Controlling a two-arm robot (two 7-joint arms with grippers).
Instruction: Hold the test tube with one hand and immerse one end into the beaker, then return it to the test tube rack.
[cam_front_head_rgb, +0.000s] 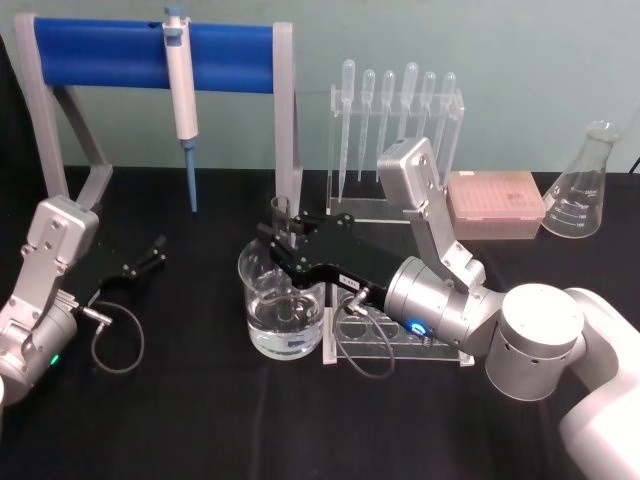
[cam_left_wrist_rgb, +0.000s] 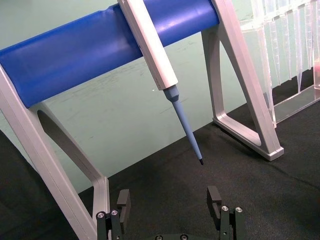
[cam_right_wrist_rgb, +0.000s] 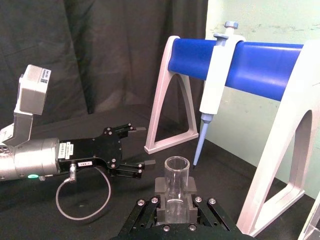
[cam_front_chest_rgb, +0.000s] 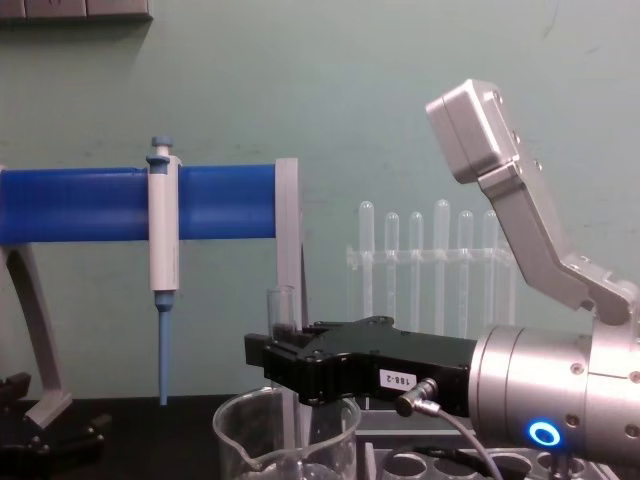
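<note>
The test tube (cam_front_head_rgb: 281, 212) stands upright in my right gripper (cam_front_head_rgb: 283, 238), which is shut on it just below the open rim. Its lower end hangs down inside the beaker (cam_front_head_rgb: 255, 275), a wide glass with clear liquid at the bottom; I cannot tell if the tip touches the liquid. From the chest, the test tube (cam_front_chest_rgb: 280, 310) rises above the black right gripper (cam_front_chest_rgb: 278, 358), with the beaker (cam_front_chest_rgb: 240, 432) underneath. In the right wrist view the test tube (cam_right_wrist_rgb: 176, 176) sits between the fingers (cam_right_wrist_rgb: 160, 189). My left gripper (cam_front_head_rgb: 150, 255) rests open at the left, away from the beaker.
A white-and-blue pipettor (cam_front_head_rgb: 183, 95) hangs on a blue-barred stand (cam_front_head_rgb: 100, 55) at the back left. Behind are a pipette rack (cam_front_head_rgb: 400, 110), a pink tip box (cam_front_head_rgb: 495, 200) and a conical flask (cam_front_head_rgb: 585, 185). A clear rack with round holes (cam_front_head_rgb: 400, 348) lies under my right wrist.
</note>
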